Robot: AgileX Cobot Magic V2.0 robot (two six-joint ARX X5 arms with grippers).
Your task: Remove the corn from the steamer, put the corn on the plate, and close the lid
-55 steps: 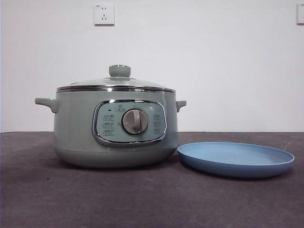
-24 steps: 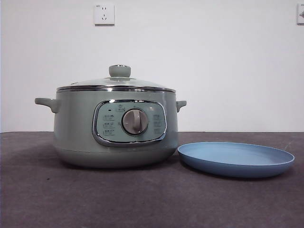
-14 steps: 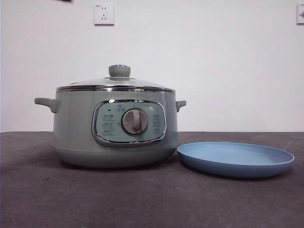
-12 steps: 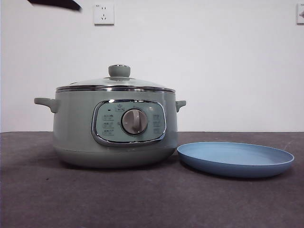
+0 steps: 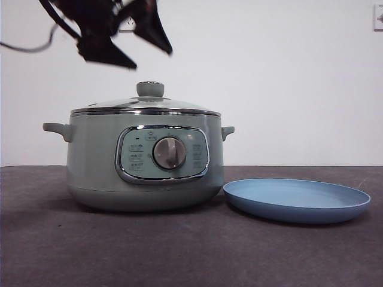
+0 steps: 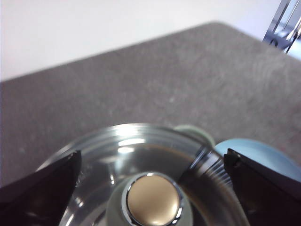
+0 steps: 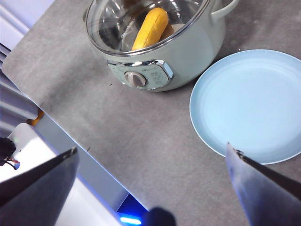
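Observation:
The pale green steamer (image 5: 143, 161) stands left of centre with its glass lid (image 5: 145, 105) on. Above the lid's knob (image 5: 150, 89) my left gripper (image 5: 152, 60) hangs open, coming in from the upper left. In the left wrist view the knob (image 6: 153, 200) lies between the spread jaws of that left gripper (image 6: 153, 154). The yellow-orange corn (image 7: 150, 27) shows through the lid (image 7: 108, 23) inside the steamer (image 7: 188, 52). A light-blue plate (image 5: 297, 200) sits bare to the right of the pot. High over the table, my right gripper (image 7: 151, 148) is open and holds nothing.
A dark grey mat (image 5: 191, 251) covers the table. White wall behind, with a socket (image 5: 378, 17) at the top right. In the right wrist view the table's front edge (image 7: 61, 136) runs past the pot's control panel side.
My left gripper has dropped into the front view from the top left and now hangs open just above the lid's knob. Pot, lid and plate have not moved.

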